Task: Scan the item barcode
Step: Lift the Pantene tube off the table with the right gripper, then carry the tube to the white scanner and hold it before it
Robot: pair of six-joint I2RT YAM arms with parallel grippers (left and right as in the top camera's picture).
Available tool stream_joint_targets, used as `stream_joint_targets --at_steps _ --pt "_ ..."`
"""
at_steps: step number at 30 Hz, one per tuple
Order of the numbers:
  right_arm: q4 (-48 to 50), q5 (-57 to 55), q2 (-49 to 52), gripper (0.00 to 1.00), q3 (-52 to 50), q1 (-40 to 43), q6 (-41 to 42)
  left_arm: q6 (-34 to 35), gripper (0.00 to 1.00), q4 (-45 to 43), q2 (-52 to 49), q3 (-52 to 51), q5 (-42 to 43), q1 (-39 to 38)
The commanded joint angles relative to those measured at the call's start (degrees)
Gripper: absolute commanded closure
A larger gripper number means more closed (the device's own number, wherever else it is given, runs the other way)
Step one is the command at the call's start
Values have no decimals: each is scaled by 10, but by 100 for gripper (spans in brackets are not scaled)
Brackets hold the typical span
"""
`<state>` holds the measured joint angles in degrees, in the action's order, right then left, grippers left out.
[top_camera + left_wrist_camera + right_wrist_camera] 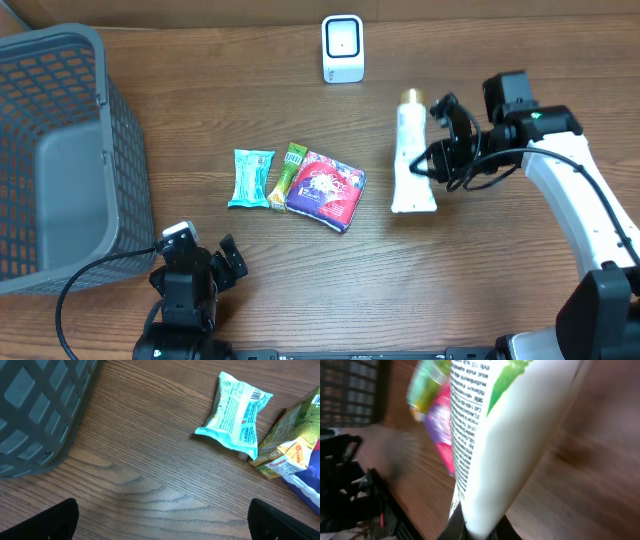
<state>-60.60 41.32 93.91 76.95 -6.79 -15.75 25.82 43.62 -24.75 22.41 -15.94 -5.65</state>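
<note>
White tube (411, 160) — right tool (432, 170) tight around it

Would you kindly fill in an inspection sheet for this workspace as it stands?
Surface: wooden table, no spills seen.
Job's things: white tube right of centre; white scanner upright near the far edge.
Clutter: teal packet, green packet and purple pouch side by side at centre; grey basket at left.
Grippers: left gripper open, empty; right gripper shut on the white tube.
Cables: black cable loops from the left arm; black wires at the right wrist.
Surroundings: nothing seen.
</note>
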Motion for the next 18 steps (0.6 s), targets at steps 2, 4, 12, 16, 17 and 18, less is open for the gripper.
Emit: stream_joint_targets --at_steps 2,4,12,16,17,18 --pt "2 120 -20 97 46 -2 -57 10 0 -3 5 -3 -10 -1" --pt "-4 153 -20 97 64 -3 -55 10 1 -3 5 -3 -10 -1" --pt "-53 183 -20 97 150 -3 -43 10 0 -3 5 -3 -10 -1" --pt "-44 169 -20 97 172 -6 -16 10 1 -3 5 -3 -10 -1" --pt "-28 144 -20 97 174 -10 14 10 1 -3 5 -3 -10 -1" --pt "-11 114 -20 96 175 -15 42 10 0 -3 5 -3 -10 -1"
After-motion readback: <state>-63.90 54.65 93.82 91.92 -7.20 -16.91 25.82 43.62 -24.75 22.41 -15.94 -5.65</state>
